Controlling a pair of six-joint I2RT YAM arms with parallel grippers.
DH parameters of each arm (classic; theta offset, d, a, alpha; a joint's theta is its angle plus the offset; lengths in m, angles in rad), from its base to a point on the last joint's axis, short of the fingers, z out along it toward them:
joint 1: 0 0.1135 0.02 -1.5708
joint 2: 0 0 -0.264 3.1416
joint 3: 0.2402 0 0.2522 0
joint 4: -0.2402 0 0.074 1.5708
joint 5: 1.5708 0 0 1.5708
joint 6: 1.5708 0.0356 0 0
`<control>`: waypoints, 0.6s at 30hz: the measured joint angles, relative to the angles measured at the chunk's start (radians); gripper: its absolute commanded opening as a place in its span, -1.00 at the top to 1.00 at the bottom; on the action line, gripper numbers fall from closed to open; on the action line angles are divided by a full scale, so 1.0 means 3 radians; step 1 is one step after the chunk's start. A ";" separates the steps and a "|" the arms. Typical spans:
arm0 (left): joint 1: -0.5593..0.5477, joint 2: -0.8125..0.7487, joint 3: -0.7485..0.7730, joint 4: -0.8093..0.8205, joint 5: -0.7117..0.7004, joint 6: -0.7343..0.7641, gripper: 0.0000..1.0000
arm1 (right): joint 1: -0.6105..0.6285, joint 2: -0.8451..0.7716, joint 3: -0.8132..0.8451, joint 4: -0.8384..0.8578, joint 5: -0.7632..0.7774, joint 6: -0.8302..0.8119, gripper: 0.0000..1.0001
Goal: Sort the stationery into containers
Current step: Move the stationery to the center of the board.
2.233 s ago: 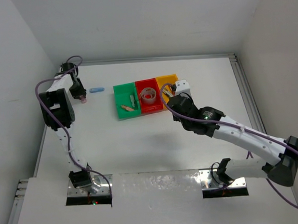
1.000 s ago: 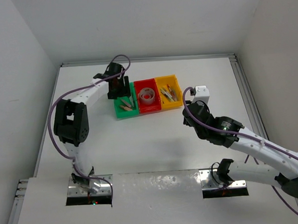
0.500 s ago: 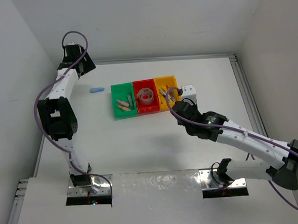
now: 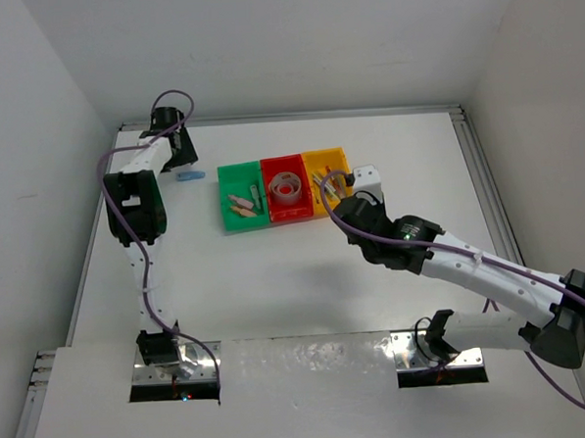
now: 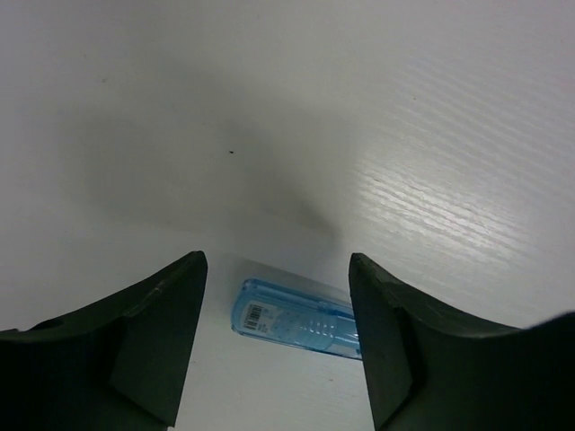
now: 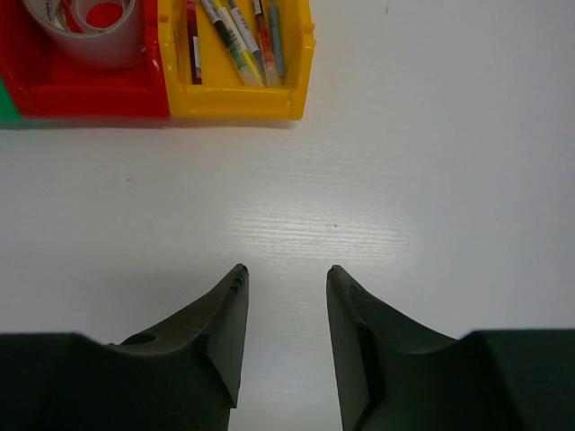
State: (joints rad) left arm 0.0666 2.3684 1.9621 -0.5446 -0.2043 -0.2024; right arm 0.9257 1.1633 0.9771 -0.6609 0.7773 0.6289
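As left end effector [image 5: 274, 269] gapes, blue piece [image 5: 289, 319] lies between jaws.

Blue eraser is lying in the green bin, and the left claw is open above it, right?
Not quite. The blue eraser lies on the white table, left of the green bin, not in it; the top external view shows this. The left claw is open above it, as you said.
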 measured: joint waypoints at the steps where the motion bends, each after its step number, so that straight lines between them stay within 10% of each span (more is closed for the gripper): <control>1: 0.0011 0.0000 0.0000 0.0003 -0.0009 0.0025 -0.15 | 0.0000 0.0000 0.0000 -0.0003 0.0000 0.0000 0.20; 7: 0.0092 -0.0221 -0.0511 0.0134 0.0019 0.0188 0.10 | 0.0000 -0.0027 0.0000 -0.0010 0.0003 0.0003 0.20; 18: 0.0140 -0.0855 -0.1254 0.0005 0.0071 0.0492 -0.07 | 0.0011 -0.0173 -0.0011 -0.0013 0.0011 0.0060 0.20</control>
State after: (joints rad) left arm 0.1085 2.1120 1.5860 -0.5430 -0.1829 -0.0547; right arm 0.9291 1.1114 0.9737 -0.6647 0.7807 0.6468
